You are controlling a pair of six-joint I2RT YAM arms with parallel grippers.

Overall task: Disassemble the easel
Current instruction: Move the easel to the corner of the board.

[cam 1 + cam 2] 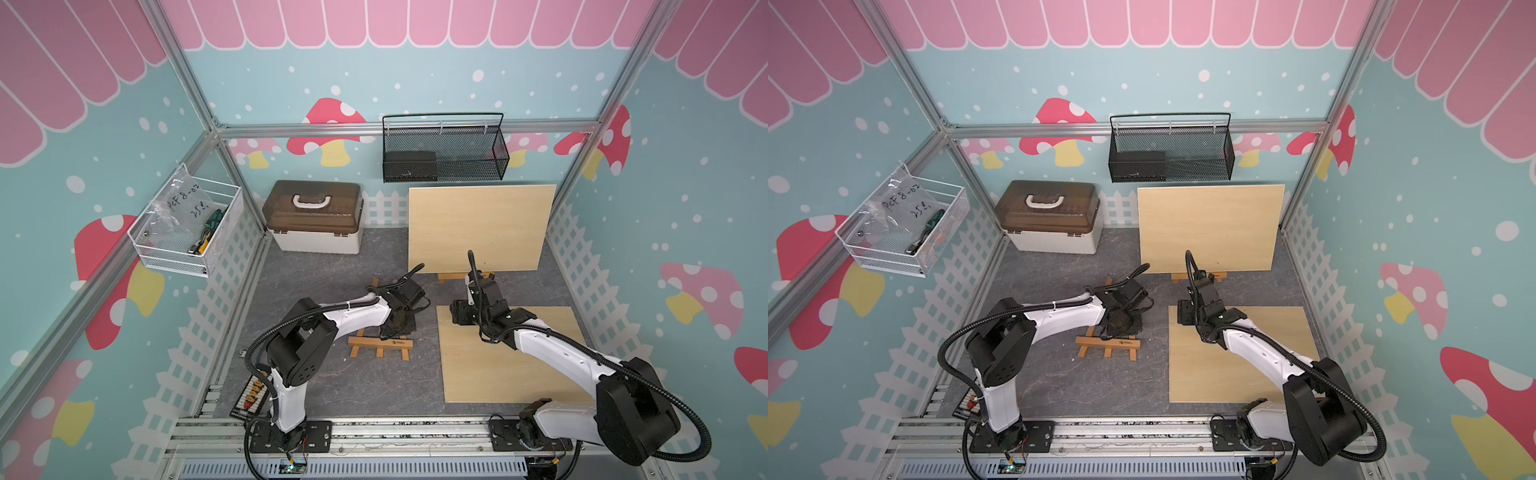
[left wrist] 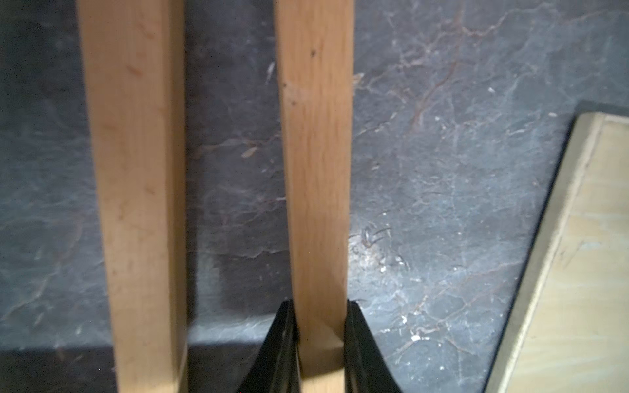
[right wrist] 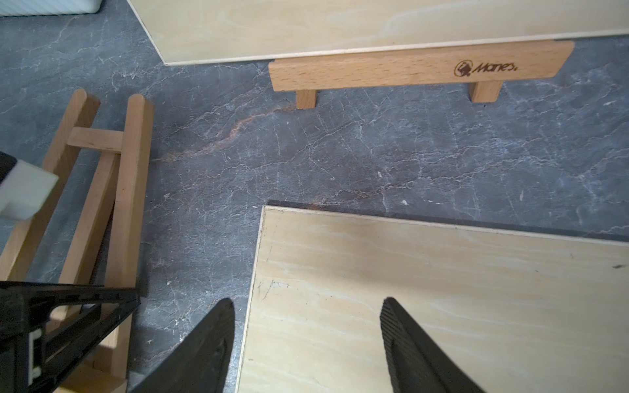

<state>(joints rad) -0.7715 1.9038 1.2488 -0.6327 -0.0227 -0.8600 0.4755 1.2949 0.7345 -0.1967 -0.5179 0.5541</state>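
A small wooden easel lies flat on the grey floor in the middle, in both top views. My left gripper is down over its middle. In the left wrist view the gripper is shut on one wooden bar of the easel, with a black finger on each side. A second bar runs alongside it, untouched. My right gripper is open and holds nothing, above the far left corner of a flat plywood board. The right wrist view also shows the easel's legs.
A second easel's ledge holds an upright plywood board at the back. A brown-lidded storage box stands back left. A black mesh basket and a white wire basket hang on the walls. A paint set lies front left.
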